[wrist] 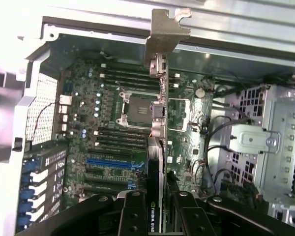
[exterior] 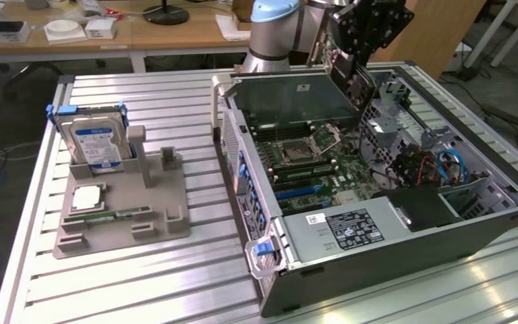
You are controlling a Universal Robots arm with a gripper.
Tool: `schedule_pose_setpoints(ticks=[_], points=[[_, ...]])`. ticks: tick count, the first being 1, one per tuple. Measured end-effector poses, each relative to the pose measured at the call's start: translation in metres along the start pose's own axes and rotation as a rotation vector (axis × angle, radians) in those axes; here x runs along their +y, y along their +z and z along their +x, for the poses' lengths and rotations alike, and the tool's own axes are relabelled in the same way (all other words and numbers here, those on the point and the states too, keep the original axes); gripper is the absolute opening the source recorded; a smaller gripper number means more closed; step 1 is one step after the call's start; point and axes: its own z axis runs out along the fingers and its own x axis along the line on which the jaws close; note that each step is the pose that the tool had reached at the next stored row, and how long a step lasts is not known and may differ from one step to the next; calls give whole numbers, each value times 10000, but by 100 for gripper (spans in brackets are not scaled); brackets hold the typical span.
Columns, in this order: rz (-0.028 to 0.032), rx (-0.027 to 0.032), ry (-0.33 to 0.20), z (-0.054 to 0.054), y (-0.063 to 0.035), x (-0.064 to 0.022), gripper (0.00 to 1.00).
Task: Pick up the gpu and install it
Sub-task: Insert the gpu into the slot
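The gpu (exterior: pixel 353 77) hangs upright over the open computer case (exterior: pixel 475 236), with its lower edge still high above the motherboard (exterior: pixel 309 158). My gripper (exterior: pixel 369 30) is shut on its upper edge. In the wrist view the gpu (wrist: pixel 160 123) is seen edge-on, with its silvery bracket (wrist: pixel 164 29) at the far end by the case's back wall. My gripper (wrist: pixel 156 199) clamps the card, and a black finger (wrist: pixel 134 214) lies on each side of it. Beneath the card are the motherboard (wrist: pixel 108 123) and its blue slot (wrist: pixel 110 162).
On the slatted table at the exterior view's left, a grey fixture (exterior: pixel 164 226) holds a hard drive (exterior: pixel 97 142), a memory stick (exterior: pixel 115 216) and a processor chip (exterior: pixel 88 197). Inside the case are a power supply (exterior: pixel 349 226), a metal drive cage (wrist: pixel 265 142) and loose cables (exterior: pixel 444 165).
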Motion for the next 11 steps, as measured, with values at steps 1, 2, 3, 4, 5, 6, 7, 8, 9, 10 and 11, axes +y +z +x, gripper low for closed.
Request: schedule_pose_setpoints(ticks=[1,2,3,4,5,6,7,8,9,10,11], points=[[-5,6,-140,0,2,0,25],[-7,9,-222,1,3,-2,25],[-12,13,-307,1,7,-2,25],[-16,18,-399,1,13,-2,25],[-17,25,-523,1,18,-3,25],[-21,32,-649,1,22,-3,25],[-26,41,-821,1,24,-3,25],[-31,50,-999,1,26,-3,25],[-35,61,-1191,1,27,-3,25],[-41,69,-1375,1,29,-3,25],[-46,78,-1555,1,30,-3,25]])
